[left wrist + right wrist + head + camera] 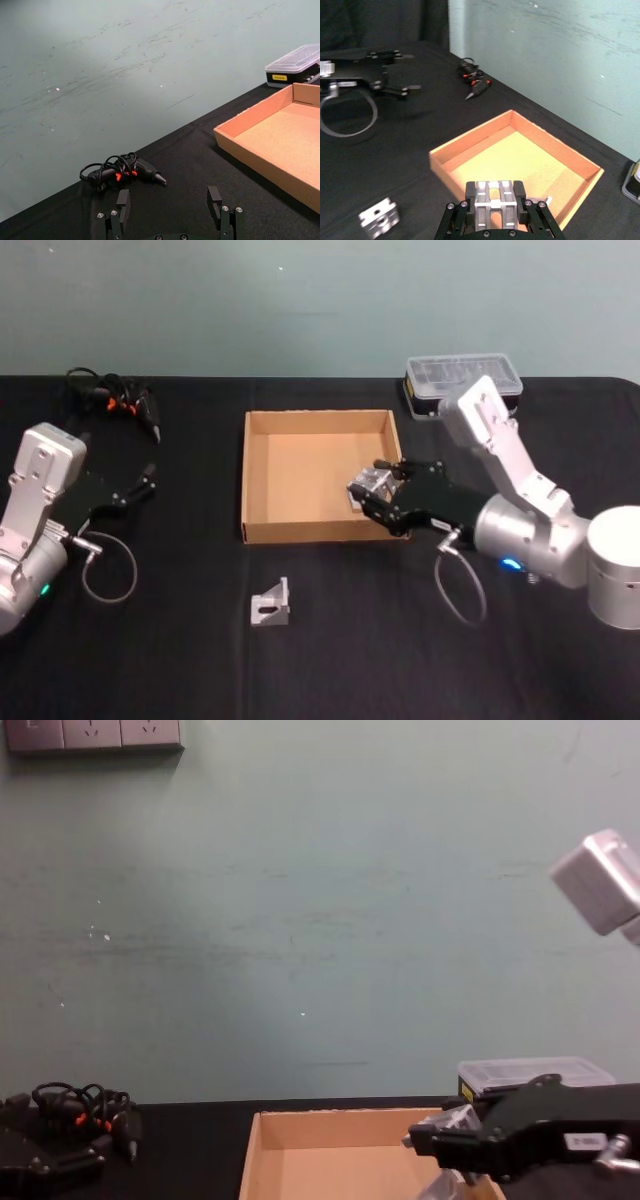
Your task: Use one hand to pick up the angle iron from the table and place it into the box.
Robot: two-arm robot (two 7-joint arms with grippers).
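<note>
My right gripper is shut on a silver angle iron and holds it above the near right part of the tan cardboard box. From the chest, the held angle iron hangs just over the box rim. A second angle iron lies on the black table in front of the box; it is also in the right wrist view. My left gripper is parked far left, open and holding nothing.
A clear-lidded plastic case stands behind the box on the right. A black tool with a coiled cable lies at the back left. A cable loop hangs by the left arm.
</note>
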